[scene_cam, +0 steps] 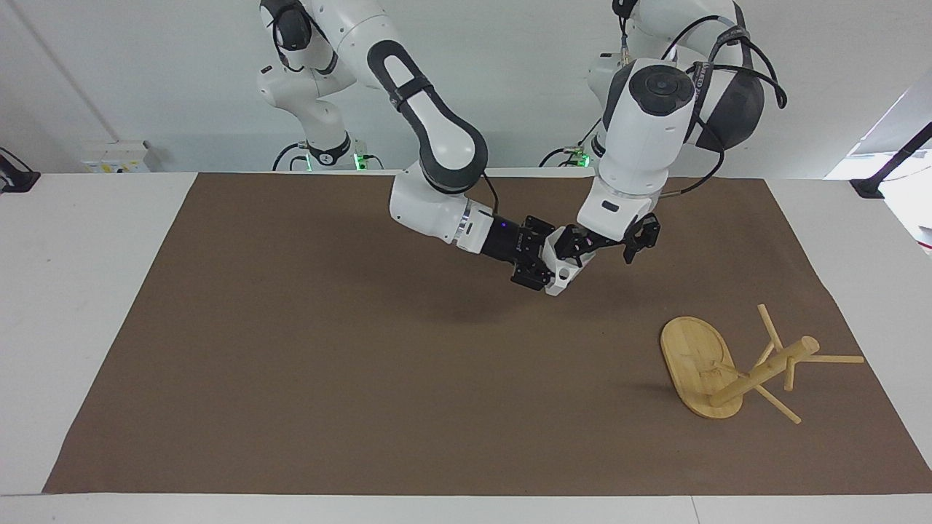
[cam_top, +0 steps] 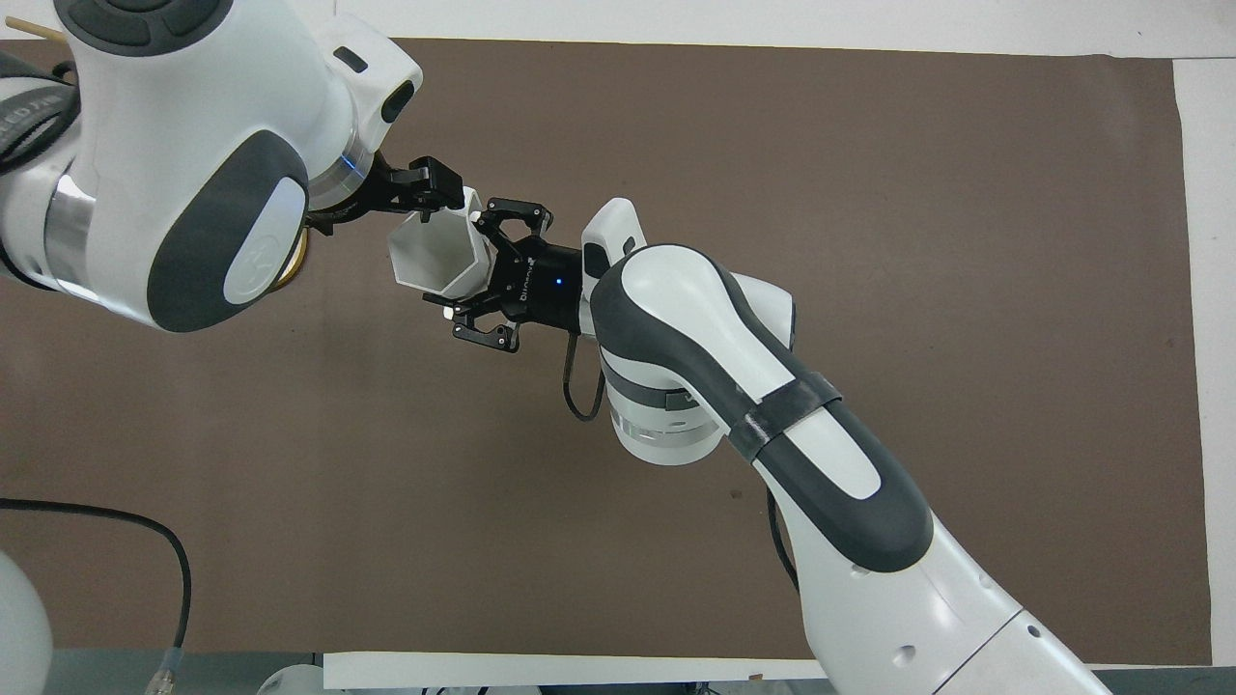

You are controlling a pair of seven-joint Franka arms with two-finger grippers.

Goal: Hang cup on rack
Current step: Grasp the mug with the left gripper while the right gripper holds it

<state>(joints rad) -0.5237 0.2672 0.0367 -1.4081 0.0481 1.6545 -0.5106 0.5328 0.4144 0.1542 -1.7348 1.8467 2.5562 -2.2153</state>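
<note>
While the rack lies tipped over on the brown mat toward my left arm's end of the table, base on edge and post and pegs slanting down to the mat, none of its pegs carries anything. My read: hanging not started, and the rack likely has to be stood up first.

Both of my arms meet in the air over the middle of the mat, well apart from the rack. Looks like a handover in progress, not finished.

Cup is off the mat, carried sideways, open mouth turned toward my left arm, handle with its hole on the side away from the robots.

Right gripper is clamped on the cup, gripping across its whole body from the bottom end, outer links splayed.

Left gripper is spread as wide as it goes, 1 finger right at the cup's rim, close to the handle. Cannot tell if it touches. It holds nothing yet.

Left to do, as I judge it: left closes, right lets go, rack upright, cup on peg.
</note>
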